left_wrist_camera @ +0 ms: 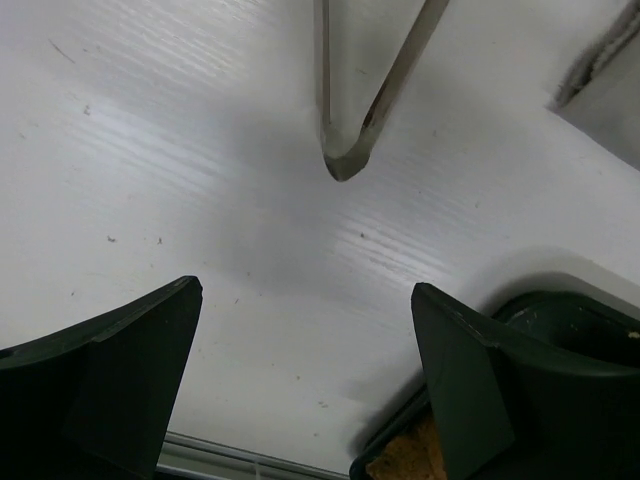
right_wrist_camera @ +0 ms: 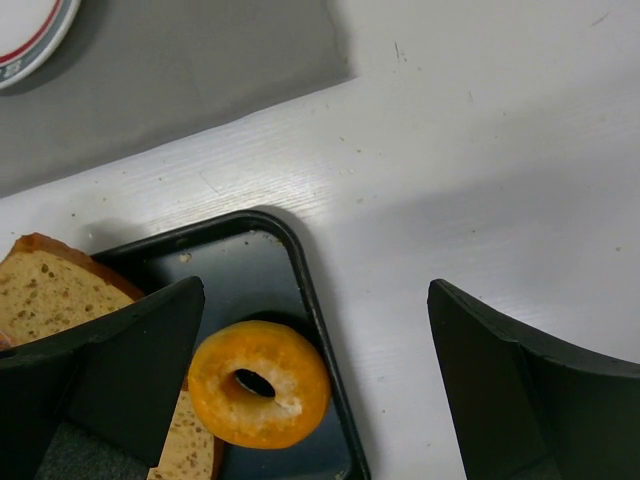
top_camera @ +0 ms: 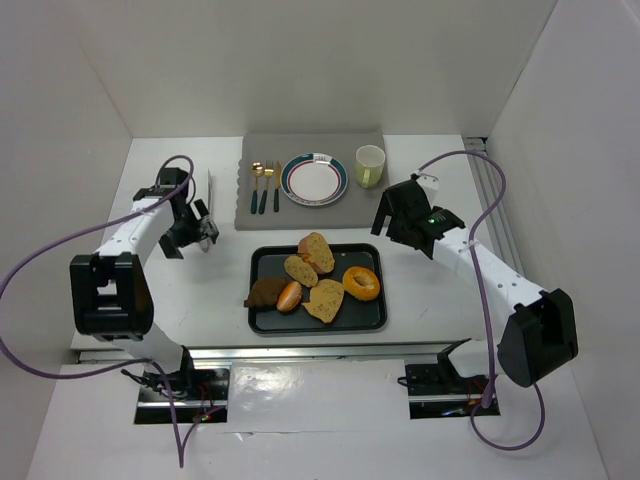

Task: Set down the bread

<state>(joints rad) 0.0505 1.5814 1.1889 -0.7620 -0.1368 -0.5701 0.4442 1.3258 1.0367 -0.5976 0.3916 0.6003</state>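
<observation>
bright, even light, soft shadows; wrist views seem slightly blurred.

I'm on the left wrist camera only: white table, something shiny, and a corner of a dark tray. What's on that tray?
Observer: The black tray holds several bread pieces, with a ring-shaped orange piece at its right side.
Operator: Is there anywhere to put the bread?
Observer: A white plate with a coloured rim sits on a grey mat beyond the tray, and nothing lies on it.
Operator: And the other arm?
Observer: The right end effector is open and holds nothing. It hangs above the tray's far right corner, near the ring-shaped piece.
</observation>
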